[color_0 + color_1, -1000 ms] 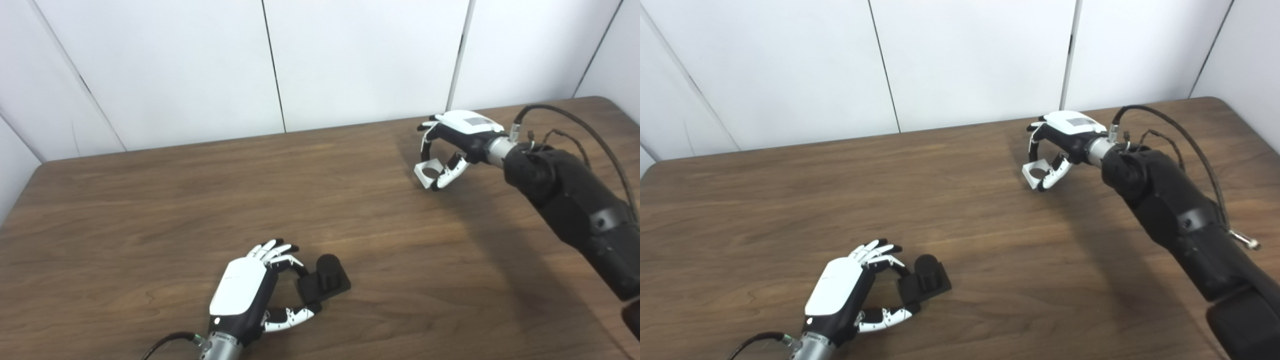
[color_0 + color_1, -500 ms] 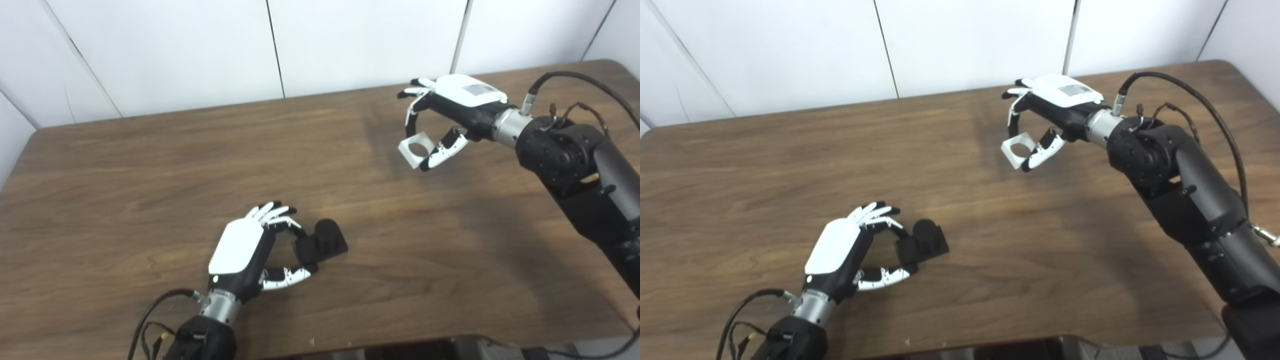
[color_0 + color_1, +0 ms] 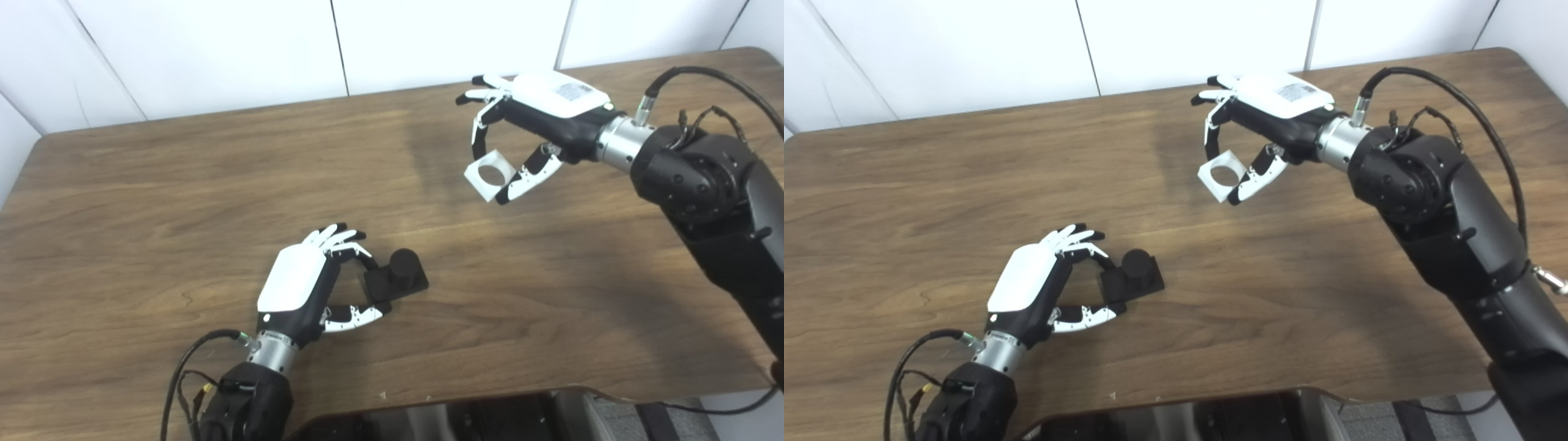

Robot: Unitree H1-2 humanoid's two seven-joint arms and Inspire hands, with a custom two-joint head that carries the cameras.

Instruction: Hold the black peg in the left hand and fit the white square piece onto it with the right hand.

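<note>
Moved since earlier: right hand (image 3: 539,116) has carried the white square piece (image 3: 489,176) off its far-corner spot toward mid-table; the camera has also tilted down.
Right fingers: closed on the piece, fingertip and thumb pinching opposite edges, round hole facing up and left clear, likely for seating over the peg.
Left fingers: curled around the base of the black peg (image 3: 395,278), stub upright, steadying it on the table (image 3: 122,202).
Gap: piece in the air, well apart from the peg.
Next: judged, lower the hole over the stub.
</note>
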